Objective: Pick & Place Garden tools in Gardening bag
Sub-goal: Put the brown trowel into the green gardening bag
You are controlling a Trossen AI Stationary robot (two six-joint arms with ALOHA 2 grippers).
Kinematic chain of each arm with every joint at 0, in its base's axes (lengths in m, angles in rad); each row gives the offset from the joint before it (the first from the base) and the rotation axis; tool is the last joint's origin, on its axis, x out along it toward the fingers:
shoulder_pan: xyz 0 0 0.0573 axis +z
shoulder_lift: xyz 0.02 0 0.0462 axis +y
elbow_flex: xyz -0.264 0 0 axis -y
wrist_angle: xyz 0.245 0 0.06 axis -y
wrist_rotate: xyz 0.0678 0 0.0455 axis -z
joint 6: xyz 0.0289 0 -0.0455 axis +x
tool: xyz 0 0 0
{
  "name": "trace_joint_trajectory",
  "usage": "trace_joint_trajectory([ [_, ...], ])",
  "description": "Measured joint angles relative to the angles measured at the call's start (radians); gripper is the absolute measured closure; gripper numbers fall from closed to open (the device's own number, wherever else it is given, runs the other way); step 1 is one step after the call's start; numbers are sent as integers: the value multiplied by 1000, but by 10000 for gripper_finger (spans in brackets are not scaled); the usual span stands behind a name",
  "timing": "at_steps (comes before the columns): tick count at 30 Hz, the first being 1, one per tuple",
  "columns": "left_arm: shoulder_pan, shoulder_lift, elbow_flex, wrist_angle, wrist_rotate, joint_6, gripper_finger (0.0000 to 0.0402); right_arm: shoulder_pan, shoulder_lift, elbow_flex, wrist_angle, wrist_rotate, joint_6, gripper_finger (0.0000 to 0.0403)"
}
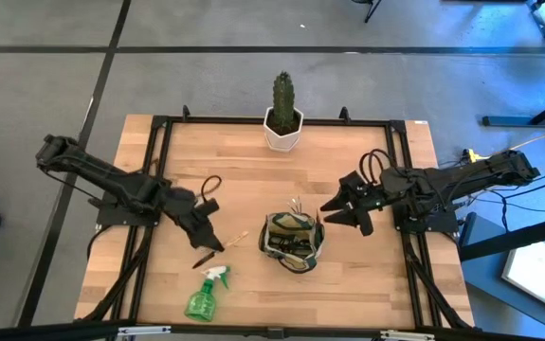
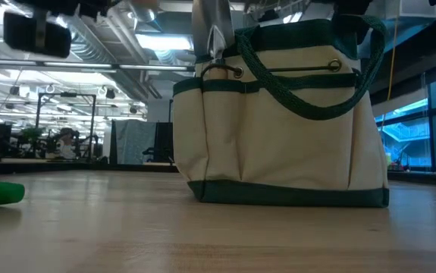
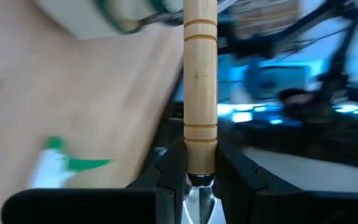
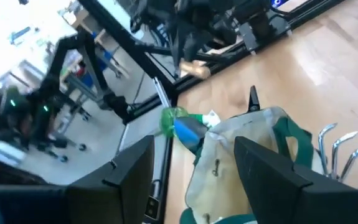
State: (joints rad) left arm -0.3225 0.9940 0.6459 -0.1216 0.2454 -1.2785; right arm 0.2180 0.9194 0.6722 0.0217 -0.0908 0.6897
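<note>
My left gripper [image 1: 211, 237] is shut on a wooden-handled tool [image 1: 235, 239] to the left of the gardening bag [image 1: 291, 244], with the pale handle pointing toward the bag. The olive and tan bag stands upright on its base mid-table, and silver fork tines [image 4: 337, 146] stick out of it. A green spray bottle [image 1: 206, 296] lies on its side near the front edge. My right gripper [image 1: 334, 212] hovers open just right of the bag, holding nothing. My left gripper pinches the tool between its two fingers at the handle's end next to the metal neck [image 3: 200, 163]. The fingers come from the table's left, slanting a little downward. The wooden handle runs crosswise to them, clear of the table.
A cactus in a white pot [image 1: 283, 118] stands at the far edge. A black frame [image 1: 158, 123] runs around the tabletop. Bare wood lies in front of the bag and at the near right.
</note>
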Motion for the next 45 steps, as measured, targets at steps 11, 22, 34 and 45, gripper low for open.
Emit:
trace_joint_trajectory([
  [11,134,0,2,186,150,-223,341,25,270,442,-341,-17,-355,179],
  [22,174,45,2,392,231,-296,342,51,694,949,-764,-18,-671,179],
  [34,174,237,3,660,300,-360,342,72,846,1100,-760,27,-800,179],
  [45,190,322,3,756,311,-387,342,63,851,1101,-766,38,-810,179],
])
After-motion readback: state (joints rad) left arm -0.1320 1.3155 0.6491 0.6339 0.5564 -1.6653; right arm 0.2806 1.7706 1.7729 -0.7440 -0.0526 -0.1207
